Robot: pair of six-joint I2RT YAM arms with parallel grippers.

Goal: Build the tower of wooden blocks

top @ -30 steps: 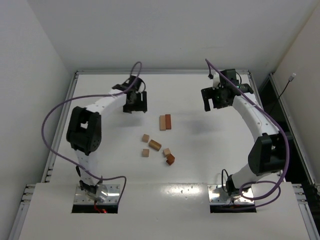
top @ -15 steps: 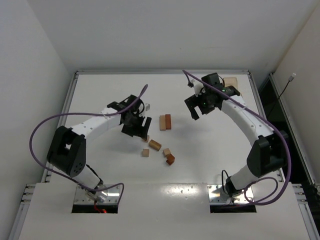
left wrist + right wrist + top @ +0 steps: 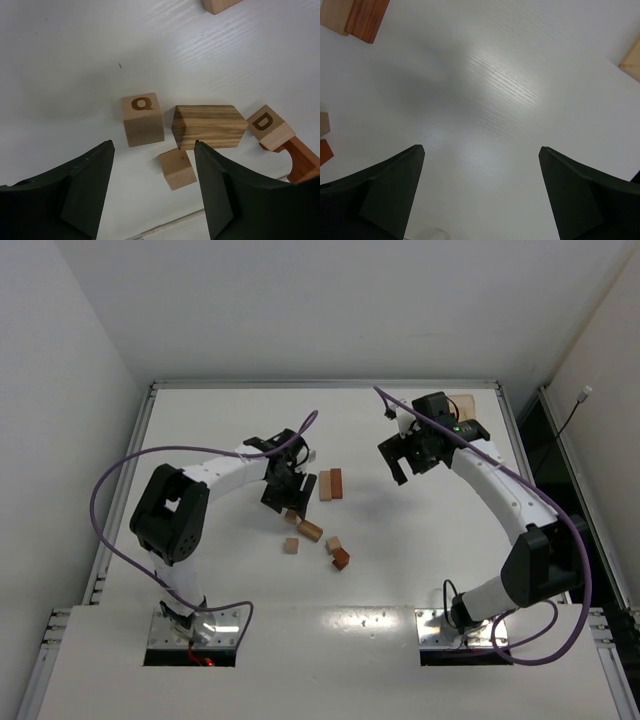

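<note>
The wood blocks lie loose on the white table; no tower stands. In the top view a tan and a reddish bar [image 3: 330,484] lie side by side, with cubes and a striped bar [image 3: 310,530] below them. My left gripper [image 3: 283,490] is open, hovering over this cluster. Its wrist view shows a Q cube [image 3: 143,119], the striped bar [image 3: 210,126], a plain cube [image 3: 177,169], a D cube [image 3: 270,127] and a reddish arch piece [image 3: 302,159], with the open gripper [image 3: 152,165] empty. My right gripper [image 3: 408,455] is open and empty over bare table [image 3: 480,150].
A tan block [image 3: 462,402] lies at the table's far right corner, behind the right arm. The right wrist view catches the paired bars [image 3: 367,17] at its top left and a tan block edge [image 3: 632,60] at its right. Purple cables loop off both arms.
My left gripper has swung from the back left of the table down and right, over the block cluster. My right gripper moved left toward the middle, then slightly back right.
</note>
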